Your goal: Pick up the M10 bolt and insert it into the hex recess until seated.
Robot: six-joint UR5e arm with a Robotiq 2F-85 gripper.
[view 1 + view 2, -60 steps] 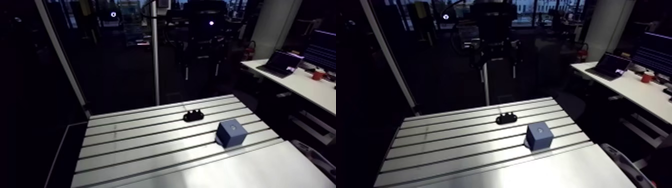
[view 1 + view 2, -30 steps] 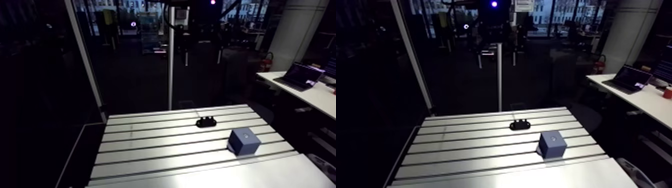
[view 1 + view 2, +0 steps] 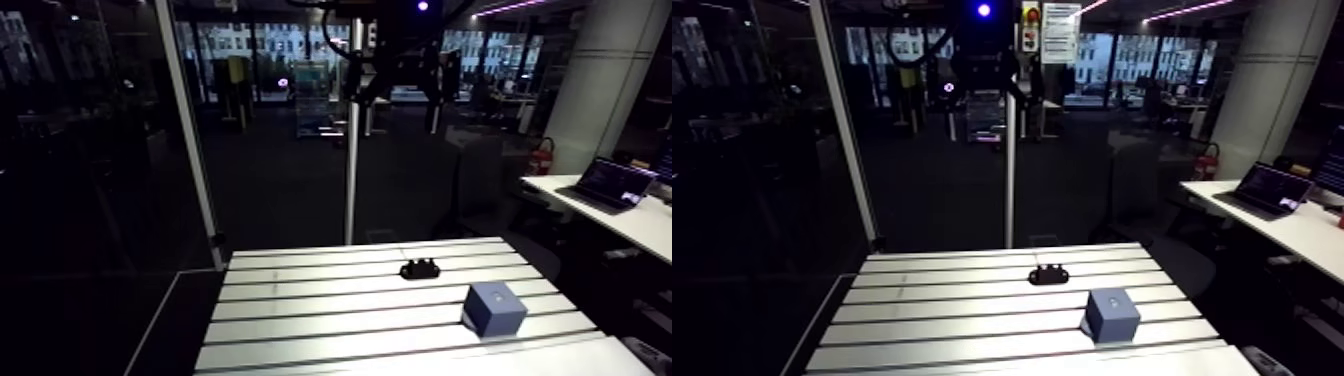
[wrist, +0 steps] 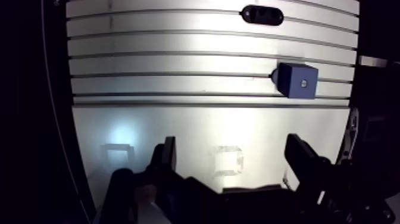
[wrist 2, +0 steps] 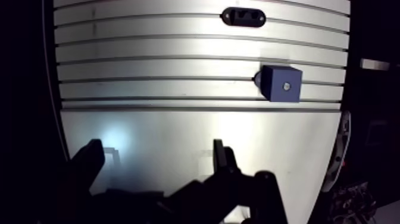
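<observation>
tool (image 4: 232, 148): spread wide, empty | over table (image 4: 178, 119), not touching | blue block (image 4: 297, 80) well ahead

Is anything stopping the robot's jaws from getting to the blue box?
Probably not. The jaws are open and empty, above the table, and nothing stands between them and the blue box. The small black block sits apart, beyond it.

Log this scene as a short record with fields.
end effector: open, nothing between its fingers, above the smooth plate
table: slotted aluminium, smooth plate at the near end
blue block: on the slotted part, ahead of the end effector, small round feature on top
black holder: beyond the blue block, apart from it
bolt: cannot be made out
</observation>
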